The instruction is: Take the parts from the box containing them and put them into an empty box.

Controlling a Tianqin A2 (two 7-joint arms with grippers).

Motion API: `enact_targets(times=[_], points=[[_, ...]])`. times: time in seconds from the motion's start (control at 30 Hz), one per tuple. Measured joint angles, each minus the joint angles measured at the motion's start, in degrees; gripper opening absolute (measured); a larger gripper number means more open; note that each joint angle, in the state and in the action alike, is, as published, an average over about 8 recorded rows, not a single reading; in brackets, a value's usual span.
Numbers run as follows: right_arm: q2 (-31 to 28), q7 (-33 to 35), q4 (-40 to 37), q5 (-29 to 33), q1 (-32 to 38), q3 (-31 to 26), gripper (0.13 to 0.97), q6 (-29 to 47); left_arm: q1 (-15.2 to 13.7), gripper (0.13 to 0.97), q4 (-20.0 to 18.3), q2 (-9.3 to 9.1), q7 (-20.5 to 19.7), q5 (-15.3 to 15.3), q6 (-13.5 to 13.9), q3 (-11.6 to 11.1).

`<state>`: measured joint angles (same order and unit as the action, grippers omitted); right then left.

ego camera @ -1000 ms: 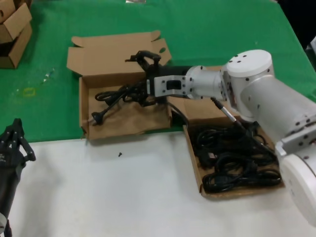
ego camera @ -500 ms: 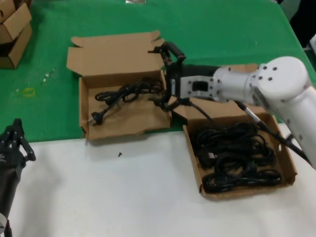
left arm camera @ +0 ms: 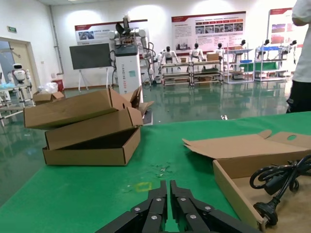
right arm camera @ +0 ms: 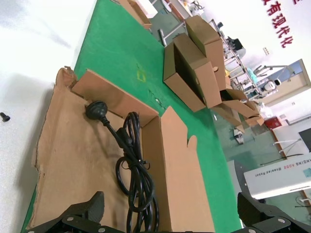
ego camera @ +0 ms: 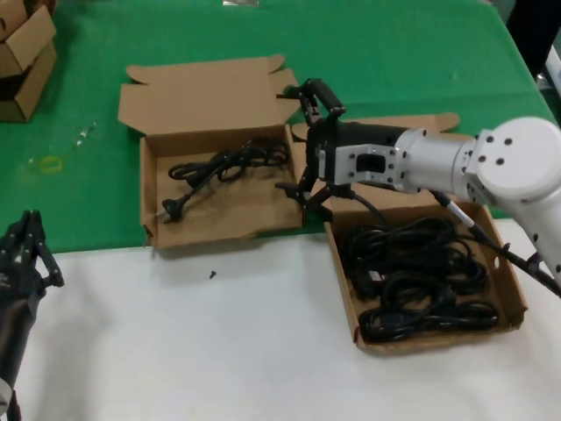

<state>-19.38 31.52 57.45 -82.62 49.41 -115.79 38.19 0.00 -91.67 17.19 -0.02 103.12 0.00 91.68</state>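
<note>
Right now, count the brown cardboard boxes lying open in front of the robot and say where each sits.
2. One open box sits on the left holding a single power cord; the other open box sits on the right, full of coiled cords. Other boxes are stacked apart, far left.

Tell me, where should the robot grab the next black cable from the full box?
Probably by a bundled loop near the top of the pile of black cables, coming straight down from above. The cables lie flat in coils inside the box, whose walls block the sides. The right hand is open and empty, between the two boxes.
</note>
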Motion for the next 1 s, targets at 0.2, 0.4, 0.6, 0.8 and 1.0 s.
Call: enact_targets(times=[0.2, 0.4, 0.6, 0.8, 1.0], points=[[0.1, -1.5, 1.6, -1.0, -2.3, 1.1, 0.959, -1.8, 0.0, 0.166, 0.0, 0.0, 0.0, 0.0, 0.0, 0.0], [0.3, -3.8, 4.1, -2.5, -5.9, 2.9, 0.966, -4.6, 0.0, 0.227, 0.0, 0.0, 0.0, 0.0, 0.0, 0.0], [0.4, -6.3, 6.8, -4.1, -9.8, 4.8, 0.966, -7.6, 0.0, 0.312, 0.0, 0.0, 0.0, 0.0, 0.0, 0.0], [0.6, -8.8, 9.6, -5.7, -13.8, 6.8, 0.966, -10.7, 0.0, 0.415, 0.0, 0.0, 0.0, 0.0, 0.0, 0.0], [0.8, -11.3, 12.3, -7.4, -17.8, 8.7, 0.966, -13.8, 0.0, 0.579, 0.0, 0.0, 0.0, 0.0, 0.0, 0.0]])
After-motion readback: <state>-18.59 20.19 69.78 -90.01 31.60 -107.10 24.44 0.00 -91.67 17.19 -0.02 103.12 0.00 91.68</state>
